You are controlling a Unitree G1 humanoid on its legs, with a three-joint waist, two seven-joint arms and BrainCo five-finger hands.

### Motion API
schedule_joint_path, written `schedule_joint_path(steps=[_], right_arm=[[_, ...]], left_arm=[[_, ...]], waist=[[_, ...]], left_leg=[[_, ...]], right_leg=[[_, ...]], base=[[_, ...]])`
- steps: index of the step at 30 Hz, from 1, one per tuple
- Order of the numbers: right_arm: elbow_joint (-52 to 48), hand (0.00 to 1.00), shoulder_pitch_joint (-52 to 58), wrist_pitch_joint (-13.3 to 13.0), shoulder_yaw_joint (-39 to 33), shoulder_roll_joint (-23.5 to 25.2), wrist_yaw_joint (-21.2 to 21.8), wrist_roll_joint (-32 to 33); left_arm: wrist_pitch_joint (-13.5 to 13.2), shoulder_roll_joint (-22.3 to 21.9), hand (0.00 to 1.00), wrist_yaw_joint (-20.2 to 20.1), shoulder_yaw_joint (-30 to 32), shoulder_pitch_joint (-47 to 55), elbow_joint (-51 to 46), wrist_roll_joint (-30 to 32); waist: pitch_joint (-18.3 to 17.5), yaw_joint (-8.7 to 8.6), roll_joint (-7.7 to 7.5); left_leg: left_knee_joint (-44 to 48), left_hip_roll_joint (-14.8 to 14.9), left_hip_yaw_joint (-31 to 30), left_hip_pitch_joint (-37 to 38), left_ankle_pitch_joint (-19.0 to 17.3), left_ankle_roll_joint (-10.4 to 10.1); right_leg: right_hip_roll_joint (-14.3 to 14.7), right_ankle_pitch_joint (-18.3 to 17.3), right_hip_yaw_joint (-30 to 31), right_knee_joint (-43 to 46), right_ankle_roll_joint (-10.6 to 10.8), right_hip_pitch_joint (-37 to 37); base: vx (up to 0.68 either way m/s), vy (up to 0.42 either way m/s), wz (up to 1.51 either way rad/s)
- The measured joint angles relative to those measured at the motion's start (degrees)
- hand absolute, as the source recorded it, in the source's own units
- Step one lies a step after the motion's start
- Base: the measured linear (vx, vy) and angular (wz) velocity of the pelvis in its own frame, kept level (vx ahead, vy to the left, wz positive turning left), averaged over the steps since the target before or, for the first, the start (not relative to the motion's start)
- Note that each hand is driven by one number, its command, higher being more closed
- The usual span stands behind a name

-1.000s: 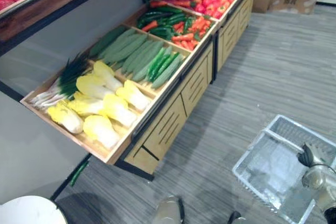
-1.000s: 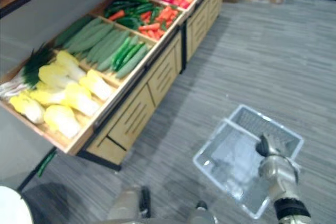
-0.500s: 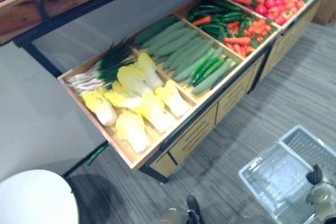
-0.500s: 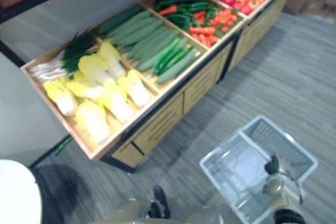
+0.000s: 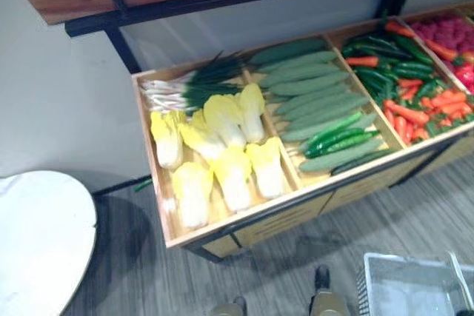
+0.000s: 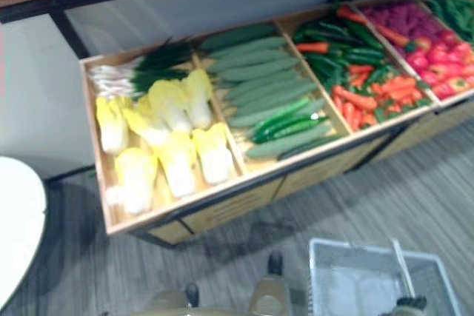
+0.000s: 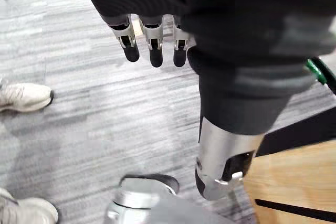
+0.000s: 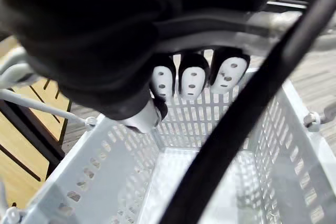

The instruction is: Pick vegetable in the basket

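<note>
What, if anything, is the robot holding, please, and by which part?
The right hand grips the white basket by its handle; the left hand is empty.

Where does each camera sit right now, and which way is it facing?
Left eye view: on the head, looking down at the produce stand and basket.
Right eye view: beside it, sharing the same stand and basket.
Left wrist view: along the open left hand, toward floor and a person's shoe.
Right wrist view: along the right hand, curled round the handle, into the basket.
</note>
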Motion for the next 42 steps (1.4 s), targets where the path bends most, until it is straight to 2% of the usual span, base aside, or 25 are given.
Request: schedule_joint_path(steps=[2,5,6,8,9,10,12,16,19,20,21,24,28,32,33,34,36,37,40,41,42], right_arm=[[0.02,1.0,-0.51,-0.06,-0.42,1.25,0.0,1.27],[0.28,1.0,0.08,-0.12,-3.02,2.71,-0.78,3.77],[0.28,1.0,0.07,-0.16,-3.81,2.86,-1.84,4.74],[0.22,1.0,-0.15,-0.76,-4.35,2.97,-2.23,5.59],[0.13,1.0,-0.71,-1.36,-5.09,3.34,-2.47,6.41],[0.07,1.0,-0.91,-1.49,-5.36,3.48,-2.55,6.57],[-0.04,1.0,-1.57,-1.7,-6.68,4.57,-3.61,7.52],[-0.06,1.0,-2.03,-1.61,-8.21,6.38,-4.55,7.5],[0.19,1.0,-1.53,-0.99,-8.14,6.82,-4.69,7.49],[0.27,1.0,-1.47,-0.91,-8.1,7.13,-4.71,7.49],[0.28,1.0,-1.08,-0.72,-7.92,8.26,-5.14,7.46],[0.26,1.0,-0.39,-0.61,-6.69,8.86,-6.04,7.41],[0.25,1.0,0.76,-0.64,-5.22,9.08,-6.36,7.28],[0.22,1.0,1.55,-0.84,-3.31,9.18,-6.43,7.06],[0.17,1.0,1.62,-1.12,-2.94,9.16,-6.48,6.95],[0.07,1.0,1.65,-1.26,-2.37,9.08,-6.54,6.89],[-0.23,1.0,1.65,-1.52,-1.14,8.93,-6.67,6.81],[-0.3,1.0,1.66,-1.7,-0.8,8.9,-6.7,6.74],[-0.3,1.0,1.68,-2.5,0.64,8.86,-6.7,5.62],[-0.3,1.0,1.66,-2.57,1.05,8.86,-6.69,5.2],[-0.31,1.0,1.66,-2.68,1.48,8.86,-6.69,4.83]], left_arm=[[-0.49,-0.31,0.0,0.05,1.23,-0.12,0.24,-0.01],[-0.57,-0.15,0.0,0.73,4.49,-0.34,-0.2,-0.16],[-0.56,-0.21,0.0,1.36,4.95,-0.34,-0.22,-0.56],[-0.56,-0.24,0.0,2.16,4.96,-0.54,-0.4,-0.69],[-0.56,-0.41,0.0,2.51,5.23,-0.78,-1.48,-0.79],[-0.61,-0.5,0.0,2.6,5.53,-0.8,-1.77,-0.81],[-0.67,-1.5,0.0,4.22,7.92,-1.68,-3.18,-1.08],[-0.65,-2.0,0.0,6.53,8.82,-1.93,-3.92,-1.11],[-0.97,-2.12,0.0,8.98,9.02,-1.75,-5.07,-1.25],[-1.06,-2.09,0.0,9.47,9.16,-1.72,-5.44,-1.26],[-2.02,-2.36,0.0,11.39,9.51,-0.81,-8.04,-1.27],[-2.52,-2.89,0.0,13.58,9.61,0.58,-13.93,-1.27],[-3.11,-3.71,0.0,16.77,9.14,1.62,-25.36,-1.05],[-3.44,-3.64,0.0,20.23,8.36,0.78,-38.65,0.13],[-3.55,-3.48,0.0,20.99,8.42,-0.3,-41.64,1.39],[-3.73,-3.31,0.0,21.93,8.45,-1.5,-43.94,2.13],[-3.99,-2.74,0.0,22.63,8.45,-3.24,-46.25,2.2],[-4.12,-2.43,0.0,22.65,8.44,-3.71,-46.82,2.27],[-4.25,-0.95,0.0,22.66,8.28,-5.05,-49.43,4.16],[-4.27,-0.71,0.0,22.67,8.22,-5.26,-50.49,4.37],[-4.3,-0.68,0.0,22.68,8.09,-5.4,-51.38,4.43]], waist=[[-0.18,-0.33,1.52],[0.04,-0.42,1.24],[0.19,-0.37,0.93],[0.18,-0.29,0.83],[0.15,-0.32,0.9],[0.12,-0.4,0.95],[0.01,-0.41,1.64],[-0.09,-0.52,2.07],[-0.54,-0.5,3.53],[-0.61,-0.42,3.58],[-0.7,-0.4,3.27],[-1.02,-0.43,3.44],[-1.59,-0.43,3.67],[-2.76,-0.47,3.28],[-3.28,-0.49,3.67],[-3.31,-0.49,3.28],[-3.73,-0.53,3.64],[-3.64,-0.56,3.15],[-3.83,-0.69,3.01],[-4.18,-0.69,3.42],[-3.91,-0.71,2.74]], left_leg=[[0.69,2.24,0.09,-0.93,2.52,-2.17],[5.62,3.07,0.7,-3.8,6.22,-2.18],[7.09,3.09,2.6,-4.7,8.44,-2.4],[5.91,3.43,6.73,-4.85,11.78,-1.9],[2.41,3.5,10.05,-4.3,14.42,-1.33],[1.59,3.47,10.43,-4.26,14.94,-1.26],[-5.6,3.51,11.37,-2.22,17.77,-1.16],[-10.5,4.65,11.86,-1.09,17.89,-1.22],[-10.85,5.16,13.8,-1.42,13.54,-0.61],[-10.8,4.94,14.1,-1.33,13.25,-0.43],[-10.12,4.28,14.47,-1.39,11.99,-0.03],[-10.1,3.05,15.87,-1.24,11.43,0.28],[-10.09,2.62,16.13,-1.26,11.38,0.13],[-10.07,2.77,16.25,-1.08,11.42,0.18],[-10.06,2.75,16.44,-0.9,11.41,0.17],[-10.1,2.76,16.66,-0.73,11.37,0.14],[-10.27,2.77,17.18,-0.33,11.32,0.1],[-10.32,2.76,17.28,-0.34,11.31,0.1],[-10.33,2.83,17.56,-0.17,11.24,0.04],[-10.34,2.91,17.68,-0.04,11.2,-0.01],[-10.33,3.01,17.82,-0.05,11.17,-0.05]], right_leg=[[1.43,-1.89,-3.26,1.94,-1.78,0.49],[1.33,-3.81,-8.49,2.29,-3.46,4.24],[0.85,-4.18,-10.3,1.89,-3.82,5.92],[0.27,-4.3,-12.85,0.68,-4.03,7.8],[0.13,-4.35,-14.53,-0.11,-4.12,8.17],[0.16,-4.37,-14.85,-0.18,-4.17,8.1],[1.38,-4.51,-17.12,-1.08,-4.39,7.98],[3.3,-4.91,-18.43,-1.99,-4.29,7.8],[4.23,-4.51,-17.58,-1.82,-3.66,7.09],[4.21,-4.4,-16.92,-1.84,-3.5,7.09],[4.15,-3.8,-14.38,-2.53,-2.96,7.18],[3.47,-2.54,-12.08,-3.94,-2.47,7.12],[3.38,-1.39,-11.55,-4.92,-2.4,7.22],[3.81,-1.23,-11.18,-4.93,-2.21,7.14],[3.91,-1.25,-10.96,-4.93,-2.25,7.19],[3.96,-1.25,-10.75,-4.94,-2.25,7.19],[4.04,-1.25,-10.36,-4.94,-2.25,7.26],[4.06,-1.25,-10.25,-4.97,-2.25,7.16],[4.23,-1.24,-9.9,-5.06,-2.26,7.13],[4.33,-1.23,-9.77,-5.13,-2.28,7.17],[4.48,-1.11,-9.62,-5.33,-2.44,7.14]], base=[[0.22,-0.28,0.6],[0.18,-0.27,0.93],[0.11,-0.242,0.93],[0.07,-0.18,0.76],[0.02,-0.093,0.51],[0.0,-0.093,0.61],[-0.04,-0.064,0.45],[-0.08,-0.018,0.21],[-0.07,0.087,0.08],[-0.03,0.093,-0.05],[-0.03,0.112,-0.07],[0.01,0.091,-0.19],[0.05,0.031,-0.08],[0.07,-0.005,-0.05],[0.06,0.001,-0.08],[0.07,0.003,-0.09],[0.05,0.006,-0.1],[0.03,0.006,-0.09],[0.03,0.004,-0.06],[0.02,-0.001,-0.07],[0.02,-0.002,-0.07]])
